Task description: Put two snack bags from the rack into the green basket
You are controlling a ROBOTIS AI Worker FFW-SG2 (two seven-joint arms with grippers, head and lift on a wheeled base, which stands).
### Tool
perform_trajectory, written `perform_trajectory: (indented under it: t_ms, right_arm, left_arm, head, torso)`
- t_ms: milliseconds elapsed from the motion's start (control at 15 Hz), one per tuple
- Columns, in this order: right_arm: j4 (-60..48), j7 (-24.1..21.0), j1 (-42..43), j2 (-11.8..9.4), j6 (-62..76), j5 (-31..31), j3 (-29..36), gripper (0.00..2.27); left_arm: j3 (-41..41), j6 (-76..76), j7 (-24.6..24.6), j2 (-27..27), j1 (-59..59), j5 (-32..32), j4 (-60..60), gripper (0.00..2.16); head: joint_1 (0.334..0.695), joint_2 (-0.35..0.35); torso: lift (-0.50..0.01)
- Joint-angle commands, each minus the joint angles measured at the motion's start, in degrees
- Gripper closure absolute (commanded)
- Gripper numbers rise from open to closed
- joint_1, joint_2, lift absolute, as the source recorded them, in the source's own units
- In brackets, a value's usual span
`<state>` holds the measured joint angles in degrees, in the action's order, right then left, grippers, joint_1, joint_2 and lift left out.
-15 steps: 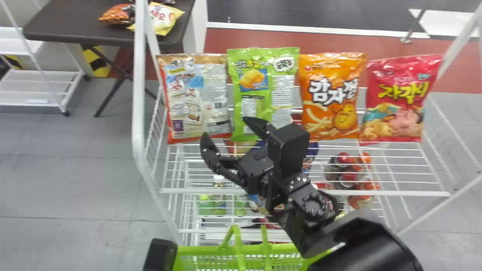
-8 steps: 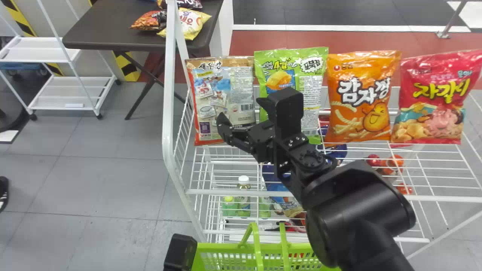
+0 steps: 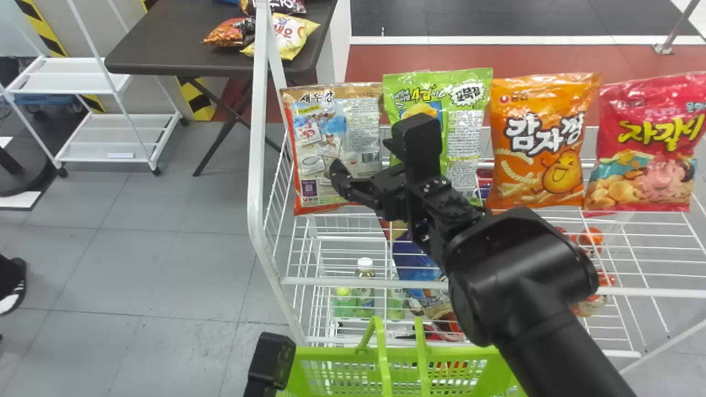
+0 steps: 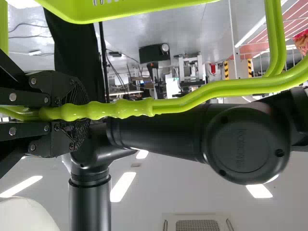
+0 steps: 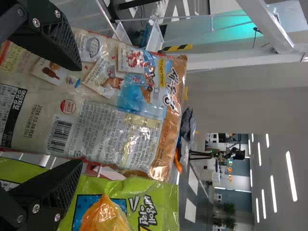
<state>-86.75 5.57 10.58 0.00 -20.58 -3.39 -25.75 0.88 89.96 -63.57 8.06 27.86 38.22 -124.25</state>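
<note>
Brown-and-tan at the top, the upright shrimp snack bag point(image 3: 361, 127) is the likely first target, standing at the robot's left end of the row on the wire rack point(image 3: 353, 281). The right gripper point(image 3: 364, 157) is in front of it, its fingers spread well apart and nothing between them; whether either one touches the film I cannot tell. One finger point(image 5: 57, 41) overlaps the printed back of this bag, while the other point(image 5: 53, 192) overlaps the green snack bag point(image 5: 154, 204) just beside it. That placing is the main hazard: closing from here could snag the neighbour's edge and drag both along, or knock the neighbour over. A shift toward the shrimp bag's middle would lower that risk.

The broad, puffy front may also give poor purchase. If the fingers stay too shallow, they would probably skid over slick film; pushed too deep, they could topple the bag backward. Once lifted, it might scrape the white post point(image 3: 256, 182) close by.

The green basket point(image 3: 325, 353) waits below, in front of the rack, with the left gripper point(image 4: 79, 113) closed around its handle point(image 4: 134, 108). Both handles rise over the opening, so a wide bag lowered flat could catch on them, and a tilted basket might let it slide off.
</note>
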Motion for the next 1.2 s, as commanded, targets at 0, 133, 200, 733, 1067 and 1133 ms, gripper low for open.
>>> perform_trajectory:
  t_ms: [0,133,200,733,1067,1133]
  right_arm:
    - [1.67,0.94,2.17,0.05,-0.3,-1.01,-0.09,0.15]
    - [2.46,2.08,3.31,0.05,-0.65,-1.27,-0.62,0.19]
    - [2.55,2.78,3.75,0.05,-2.06,-1.27,-0.88,0.28]
    - [-4.92,3.48,0.94,0.05,-11.2,0.14,-3.34,2.22]
    - [-19.69,2.25,-7.68,-1.94,-13.13,1.1,-1.85,2.23]
    - [-22.85,2.17,-9.7,-3.78,-13.31,0.49,-0.44,2.23]
  left_arm:
    - [0.0,0.07,-0.06,0.11,-0.27,0.19,0.67,1.26]
    - [0.18,0.07,-0.41,0.11,-0.27,0.19,0.76,1.26]
    - [0.18,0.07,-0.41,0.02,-0.27,0.19,0.76,1.26]
    - [0.18,0.07,-0.41,0.02,0.09,0.28,0.5,1.26]
    - [0.35,0.07,-0.41,0.2,-0.18,0.36,0.06,1.26]
    - [0.53,0.07,-0.41,0.2,-0.18,0.36,-0.21,1.26]
  head:
    - [0.695,0.068]
    - [0.695,0.073]
    - [0.695,0.076]
    - [0.695,0.121]
    - [0.695,0.14]
    - [0.695,0.139]
  torso:
    - [-0.003]
    - [-0.003]
    - [-0.003]
    - [-0.003]
    - [-0.003]
    - [-0.003]
